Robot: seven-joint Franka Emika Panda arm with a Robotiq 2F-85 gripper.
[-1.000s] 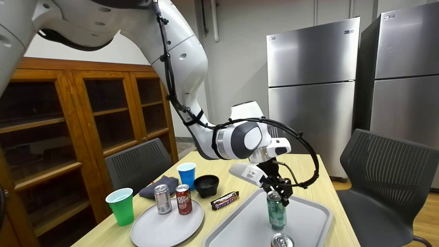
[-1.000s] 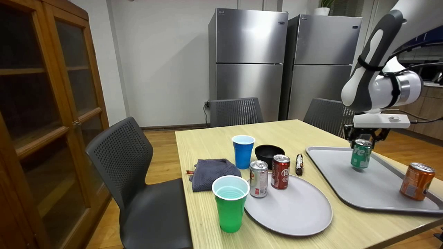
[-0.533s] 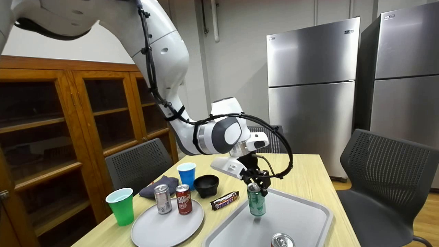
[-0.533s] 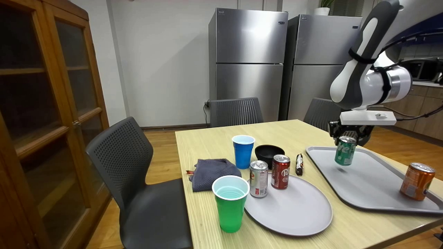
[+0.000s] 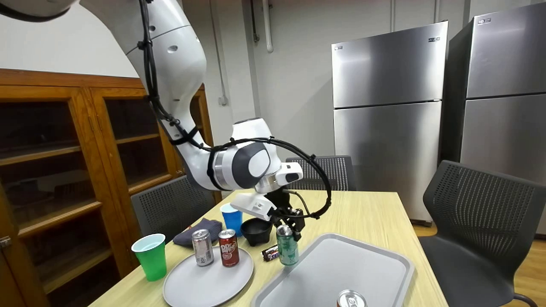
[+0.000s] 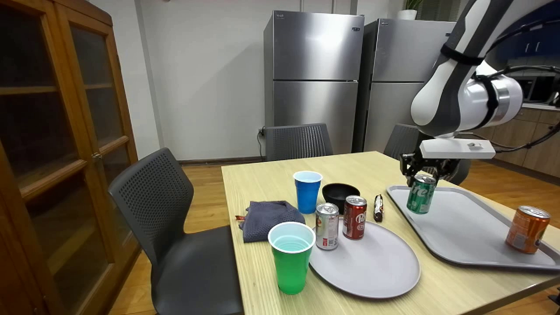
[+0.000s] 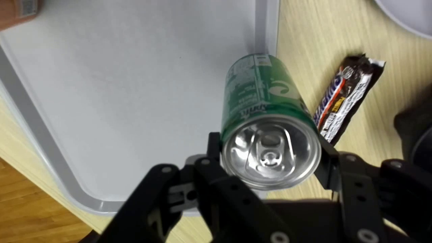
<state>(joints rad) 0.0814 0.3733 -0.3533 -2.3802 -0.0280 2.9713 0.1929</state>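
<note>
1. At the far left of the wrist view, part of an orange can (image 7: 17, 12) shows on the grey tray (image 7: 128, 87), well apart from the gripper (image 7: 270, 153).
2. Right of that, the black fingers (image 7: 213, 145) stand partly open, closed on the green can (image 7: 260, 87) at opposite sides near its top.
3. The green can is slightly tilted above the tray's rim, apparently off the surface. Thin metal, it should take a moderate squeeze yet may dent under a hard one; its printed wall looks smooth and probably slides easily. Whether it is full cannot be told: full, it would hang heavy below this high grip; empty, it would be light and crush readily. The straight wall around mid-height seems the surest hold, since the tapered shoulder offers less to press on.
4. Just to its right, a snack bar (image 7: 344, 98) lies on the wooden table (image 7: 374, 135).
5. At the right edge, a black bowl (image 7: 410, 123) shows in part.
</note>
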